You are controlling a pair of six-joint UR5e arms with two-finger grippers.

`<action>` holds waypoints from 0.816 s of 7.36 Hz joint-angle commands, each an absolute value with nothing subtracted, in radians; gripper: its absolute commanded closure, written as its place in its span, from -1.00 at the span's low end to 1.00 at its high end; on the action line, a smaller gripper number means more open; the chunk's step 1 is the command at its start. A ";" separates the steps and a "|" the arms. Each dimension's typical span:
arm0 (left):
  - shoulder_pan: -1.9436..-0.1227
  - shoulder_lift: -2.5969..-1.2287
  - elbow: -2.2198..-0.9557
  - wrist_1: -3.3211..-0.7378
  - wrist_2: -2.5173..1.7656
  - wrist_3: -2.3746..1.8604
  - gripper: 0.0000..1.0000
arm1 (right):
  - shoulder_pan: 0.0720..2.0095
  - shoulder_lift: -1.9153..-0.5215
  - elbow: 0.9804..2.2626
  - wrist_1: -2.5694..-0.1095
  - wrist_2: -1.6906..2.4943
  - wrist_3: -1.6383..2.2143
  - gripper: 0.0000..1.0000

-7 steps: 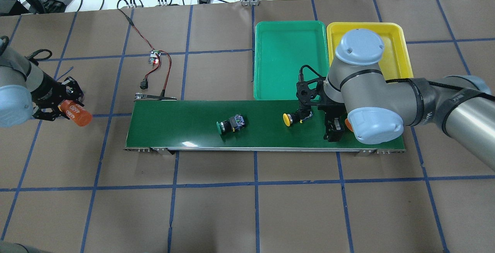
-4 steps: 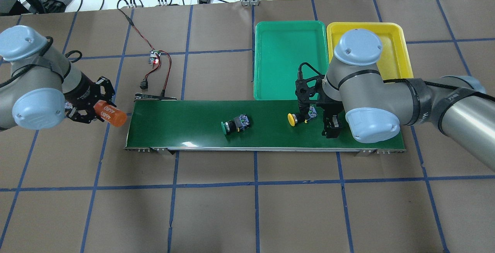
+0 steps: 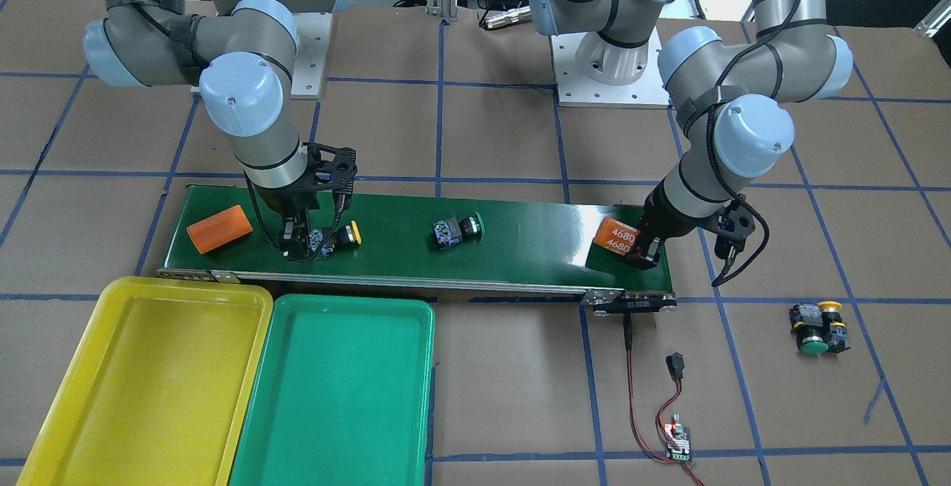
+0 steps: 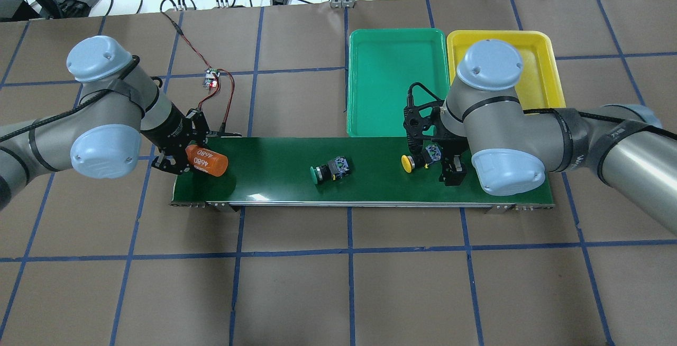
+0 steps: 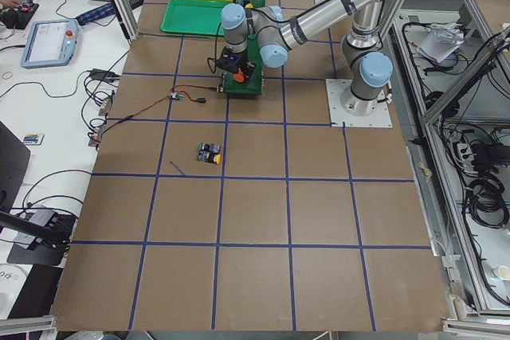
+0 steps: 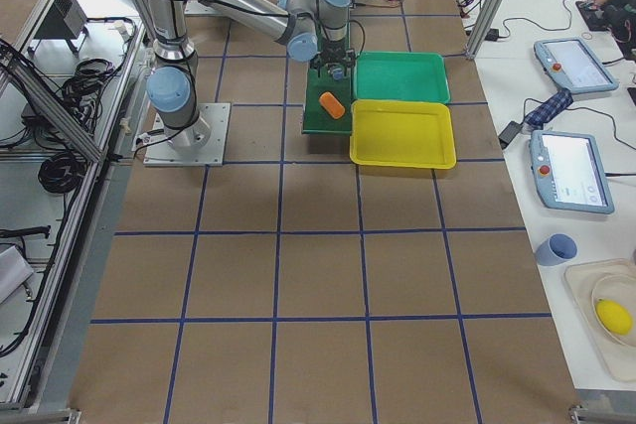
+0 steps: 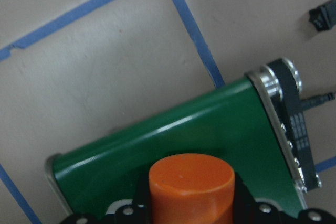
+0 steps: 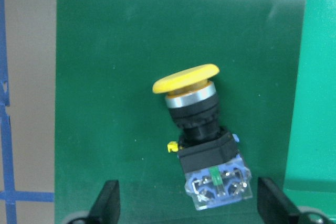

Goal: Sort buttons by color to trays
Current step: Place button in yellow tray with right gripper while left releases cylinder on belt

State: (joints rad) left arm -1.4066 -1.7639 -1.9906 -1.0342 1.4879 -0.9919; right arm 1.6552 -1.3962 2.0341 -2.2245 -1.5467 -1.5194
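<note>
A yellow button (image 8: 202, 129) lies on its side on the conveyor belt (image 4: 264, 171), its contact block between the fingers of my open right gripper (image 8: 189, 198), which also shows in the overhead view (image 4: 433, 161). A green button (image 4: 328, 170) lies mid-belt. Two more buttons (image 3: 817, 326), one yellow and one green, sit on the table off the belt's left end. My left gripper (image 4: 185, 155) is shut on an orange "4680" cylinder (image 4: 207, 160) over that end. The green tray (image 4: 396, 71) and yellow tray (image 4: 539, 65) lie side by side beyond the belt, nothing in them.
Another orange cylinder (image 3: 219, 228) lies on the belt's right end, beside my right gripper. A small circuit board (image 4: 212, 79) with red and black wires sits behind the belt's left end. Cables and pendants line the far table edge.
My left arm swung right, carrying the orange cylinder from beside the belt to over its left end. Both buttons on the belt drifted right, the yellow one in between my right fingers.
</note>
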 commanded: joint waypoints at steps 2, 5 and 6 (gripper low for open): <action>-1.440 -1.778 -1.990 -1.019 1.471 -1.182 -0.99 | 1.655 -1.388 2.036 -2.226 -1.549 -1.523 -0.18; -1.445 -1.770 -1.962 -1.029 1.506 -1.030 -1.00 | 1.655 -1.387 2.033 -2.226 -1.554 -1.523 1.00; -1.393 -1.767 -1.906 -1.043 1.578 -0.844 -1.00 | 1.655 -1.387 2.029 -2.226 -1.557 -1.523 1.00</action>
